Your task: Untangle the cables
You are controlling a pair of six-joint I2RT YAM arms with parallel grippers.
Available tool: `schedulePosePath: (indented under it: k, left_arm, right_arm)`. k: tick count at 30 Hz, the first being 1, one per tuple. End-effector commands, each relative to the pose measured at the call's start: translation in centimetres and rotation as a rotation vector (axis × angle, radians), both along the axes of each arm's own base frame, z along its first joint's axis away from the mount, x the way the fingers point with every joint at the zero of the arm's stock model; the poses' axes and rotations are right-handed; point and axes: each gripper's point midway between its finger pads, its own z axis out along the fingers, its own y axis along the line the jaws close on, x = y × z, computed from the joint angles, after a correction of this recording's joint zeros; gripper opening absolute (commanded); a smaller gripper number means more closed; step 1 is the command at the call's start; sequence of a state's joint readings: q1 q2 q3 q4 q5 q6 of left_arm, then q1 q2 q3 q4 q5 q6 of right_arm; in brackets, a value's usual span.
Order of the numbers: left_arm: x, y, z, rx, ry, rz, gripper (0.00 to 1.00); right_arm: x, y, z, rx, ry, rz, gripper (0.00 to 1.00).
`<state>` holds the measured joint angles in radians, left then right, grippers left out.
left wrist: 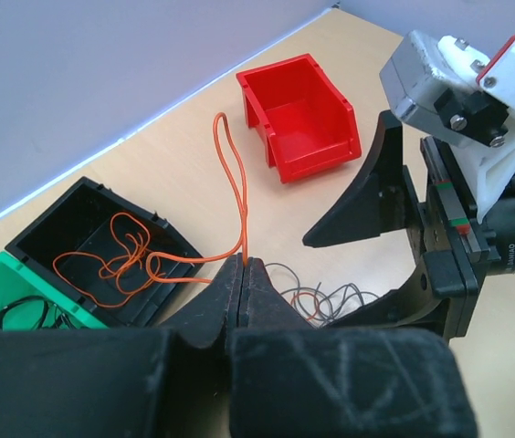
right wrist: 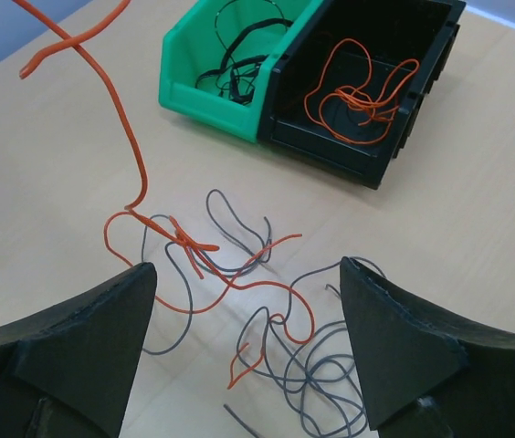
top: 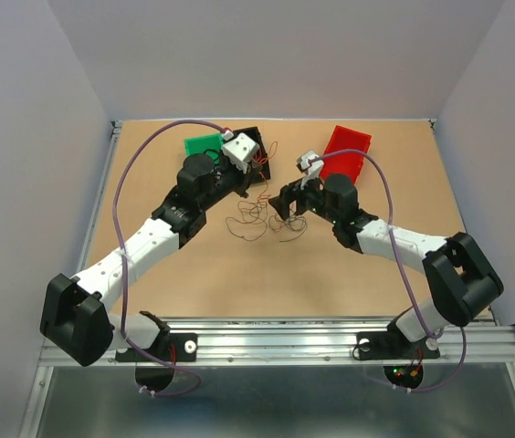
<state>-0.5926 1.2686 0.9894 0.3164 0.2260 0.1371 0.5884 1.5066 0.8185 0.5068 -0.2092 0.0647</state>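
Note:
The cables (right wrist: 267, 301) lie as a loose tangle of thin grey and orange strands on the tabletop, seen from above (top: 257, 219) between the two arms. My left gripper (left wrist: 242, 262) is shut on one orange cable (left wrist: 233, 173), which rises from the jaws in a tall loop. That same strand climbs out of the tangle in the right wrist view (right wrist: 120, 119). My right gripper (right wrist: 248, 310) hangs open well above the tangle, one finger on each side, nothing between them. In the top view its fingers sit over the back right of the pile (top: 287, 212).
A black bin (right wrist: 422, 100) holds orange cables, and a green bin (right wrist: 180, 64) beside it holds black ones; both stand at the back left (top: 204, 144). A red bin (top: 344, 151) stands at the back right. The two grippers are close together.

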Motion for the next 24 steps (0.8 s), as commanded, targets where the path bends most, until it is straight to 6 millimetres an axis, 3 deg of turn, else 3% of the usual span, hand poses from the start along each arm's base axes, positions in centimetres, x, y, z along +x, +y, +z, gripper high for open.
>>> schedulePosePath:
  k: [1,4,7,8,9,10,11,13,14,16,17,19,20,21,22,23,24]
  left_arm:
    - [-0.6,0.1,3.1,-0.060,-0.059,-0.021,0.00]
    - [-0.7,0.2,3.6,-0.069,-0.059,-0.019,0.00]
    - [-1.0,-0.1,5.6,-0.094,-0.078,-0.036,0.00]
    - [-1.0,-0.2,7.3,-0.113,-0.090,-0.043,0.00]
    - [-1.1,-0.3,8.2,-0.122,-0.096,-0.046,0.00]
    - [-0.9,-0.4,8.7,-0.128,-0.087,-0.047,0.00]
    - [-1.0,-0.4,11.5,-0.158,-0.125,-0.049,0.00]
    - [-0.9,-0.6,13.8,-0.180,-0.144,-0.053,0.00]
    - [-0.8,-0.7,16.4,-0.197,-0.169,-0.057,0.00]
    - [-0.3,-0.9,18.1,-0.199,-0.173,-0.045,0.00]
    - [-0.6,-0.3,21.7,-0.235,-0.230,-0.031,0.00]
    - [0.0,0.7,24.0,-0.245,-0.268,0.028,0.00]
    - [-0.6,1.6,27.1,-0.270,-0.336,0.052,0.00]
    - [-0.8,2.3,28.5,-0.290,-0.359,0.081,0.00]
    - [-0.5,3.5,29.7,-0.297,-0.391,0.146,0.00]
    - [-1.0,4.8,32.1,-0.330,-0.443,0.185,0.00]
    - [-1.2,5.7,33.1,-0.349,-0.466,0.223,0.00]
  right_arm:
    - [-0.1,1.2,2.3,0.066,-0.132,0.079,0.86]
    - [-0.4,1.9,1.8,0.078,-0.132,0.120,0.86]
    - [0.3,2.8,1.5,0.091,-0.129,0.139,0.86]
    - [0.5,3.2,1.4,0.090,-0.127,0.142,0.86]
    - [1.0,3.5,0.0,0.077,-0.102,0.140,0.84]
    - [1.4,4.0,0.1,0.081,-0.105,0.144,0.84]
    - [1.6,4.4,-0.3,0.082,-0.098,0.147,0.82]
    - [2.2,5.0,-1.8,0.073,-0.071,0.149,0.78]
    - [2.5,5.2,-1.6,0.085,-0.076,0.145,0.74]
    - [3.0,5.0,-2.3,0.093,-0.068,0.113,0.59]
    - [3.0,4.8,-2.8,0.098,-0.055,0.097,0.54]
    - [2.5,4.5,-3.4,0.093,-0.049,0.095,0.49]
    - [2.2,4.0,-3.5,0.093,-0.049,0.086,0.46]
    - [2.0,3.8,-3.7,0.089,-0.047,0.086,0.41]
    - [1.9,3.6,-3.8,0.088,-0.046,0.074,0.27]
    - [2.0,3.3,-3.7,0.088,-0.046,0.057,0.20]
    - [1.9,2.9,-3.6,0.088,-0.048,0.045,0.13]
